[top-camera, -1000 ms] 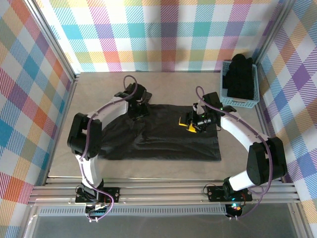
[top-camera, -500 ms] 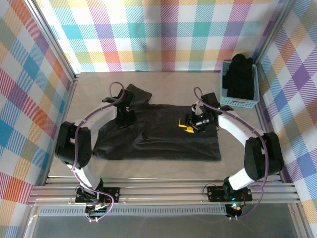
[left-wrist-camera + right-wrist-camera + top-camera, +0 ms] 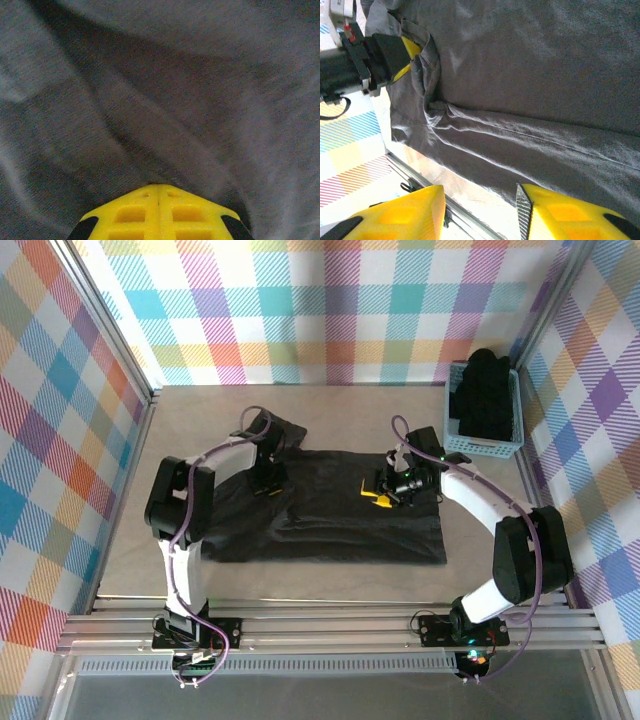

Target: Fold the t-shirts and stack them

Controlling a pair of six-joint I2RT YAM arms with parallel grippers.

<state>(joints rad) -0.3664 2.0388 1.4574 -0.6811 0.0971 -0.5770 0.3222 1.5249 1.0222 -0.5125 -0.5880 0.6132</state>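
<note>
Left hand (image 3: pixel 268 480) has snapped closed, pinching the black t-shirt (image 3: pixel 330 515) near its far-left sleeve, flat on the table (image 3: pixel 120 570); right hand (image 3: pixel 379 496) hovers above, half-spread, barely moved.

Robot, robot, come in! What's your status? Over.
Left gripper shut on the t-shirt. Right gripper open over its right side. Basket far right, out of the way. Over.

One plain black short-sleeved t-shirt of thin soft fabric (image 3: pixel 330 525) is lying spread mostly flat mid-way across the beige tabletop (image 3: pixel 380 420); its far-left corner is bunching up, wrinkled; more black t-shirts (image 3: pixel 486 390) are sitting heaped in the light blue plastic lattice basket (image 3: pixel 480 448), far right.
</note>
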